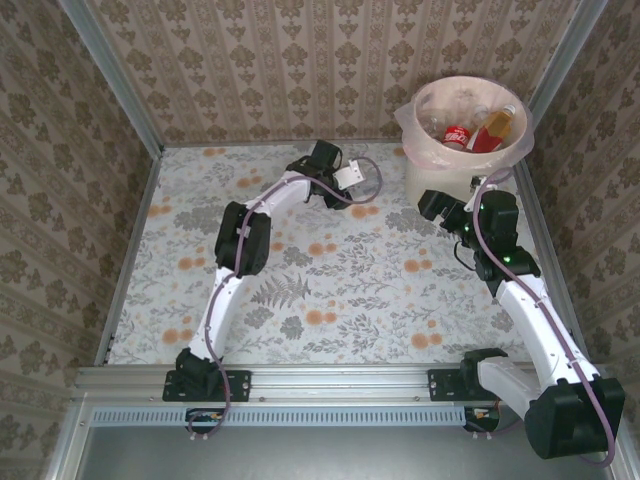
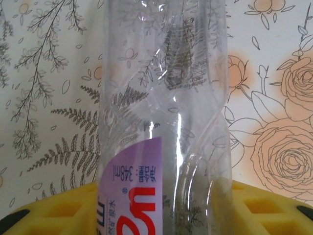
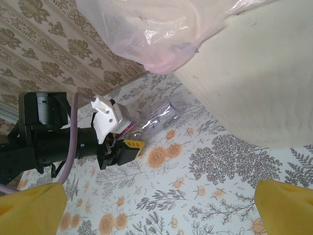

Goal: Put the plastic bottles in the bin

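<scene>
A clear crushed plastic bottle [image 2: 166, 112] with a purple label lies on the flowered table at the far middle. My left gripper [image 2: 161, 218] is shut on it, its yellow fingers [image 2: 58, 208] pressed against both sides. From above, the left gripper [image 1: 350, 193] and its bottle [image 1: 364, 208] sit left of the bin [image 1: 425, 165]. The cream bin, lined with a pinkish bag [image 3: 161, 34], holds other bottles, one red-labelled [image 1: 457, 135] and one orange [image 1: 495, 130]. My right gripper [image 1: 435, 204] hovers open beside the bin's wall [image 3: 254, 73], nothing between its fingertips [image 3: 29, 210]. In the right wrist view the held bottle [image 3: 157, 119] points toward the bin.
Patterned walls close in the table on three sides, and the bin stands in the far right corner. A metal rail [image 1: 330, 382] runs along the near edge by both arm bases. The flowered tabletop [image 1: 330, 300] lies between the arms.
</scene>
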